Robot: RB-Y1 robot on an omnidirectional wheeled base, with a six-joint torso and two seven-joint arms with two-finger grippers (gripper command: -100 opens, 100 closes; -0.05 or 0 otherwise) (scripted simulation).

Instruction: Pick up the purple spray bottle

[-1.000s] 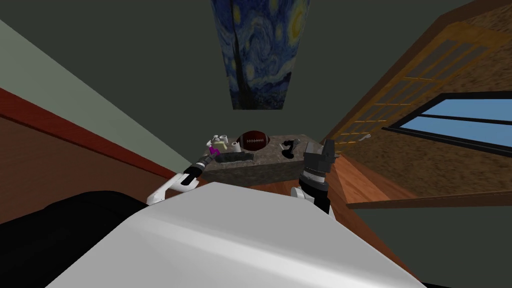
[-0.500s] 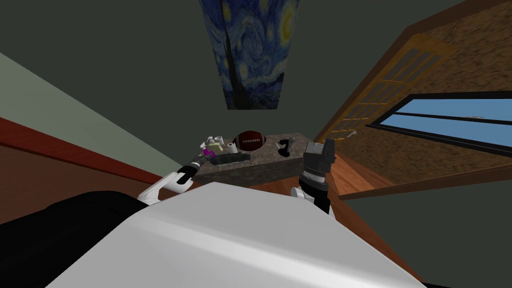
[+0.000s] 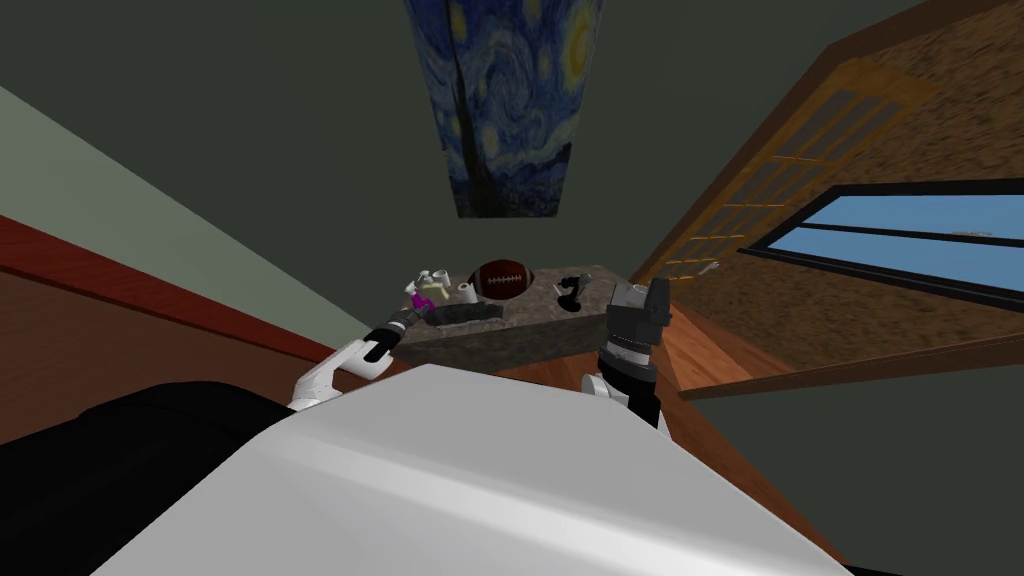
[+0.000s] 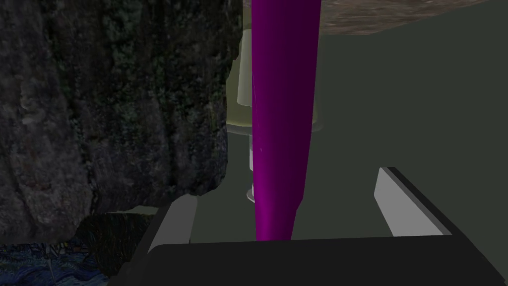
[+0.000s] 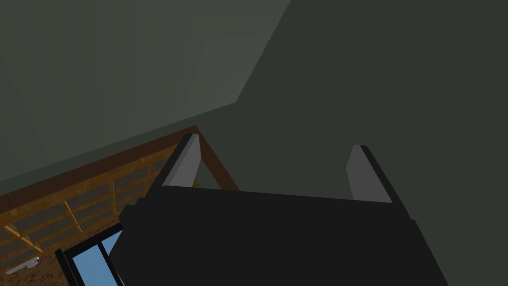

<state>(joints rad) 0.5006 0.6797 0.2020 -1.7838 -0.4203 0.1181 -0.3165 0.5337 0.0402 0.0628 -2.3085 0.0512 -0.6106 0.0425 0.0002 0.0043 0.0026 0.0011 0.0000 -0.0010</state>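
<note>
We are holding the left gripper (image 3: 413, 309) at the left end of the speckled grey stone-topped desk (image 3: 520, 335). There the slender, glossy purple spray bottle (image 3: 421, 298) is sitting among small white and cream-coloured containers (image 3: 437, 281). In the left wrist view the two light grey fingers (image 4: 174, 221) are standing wide apart. The purple spray bottle (image 4: 282, 114) is running between them, roughly midway, with a gap on either side, so they are gripping nothing. A dark, rough, mottled mass (image 4: 109, 109) is lying just beside the bottle, and a pale cream object (image 4: 241, 84) is showing behind it. Farther along the desk an oval brown football (image 3: 502, 280) is resting near the middle, with a small black object (image 3: 570, 293) beyond it towards the right end. We are holding the right gripper (image 3: 642, 291) raised beside the right end of the desk, well apart from the bottle. In the right wrist view its fingers (image 5: 184, 166) are likewise standing fully apart and holding nothing.
</note>
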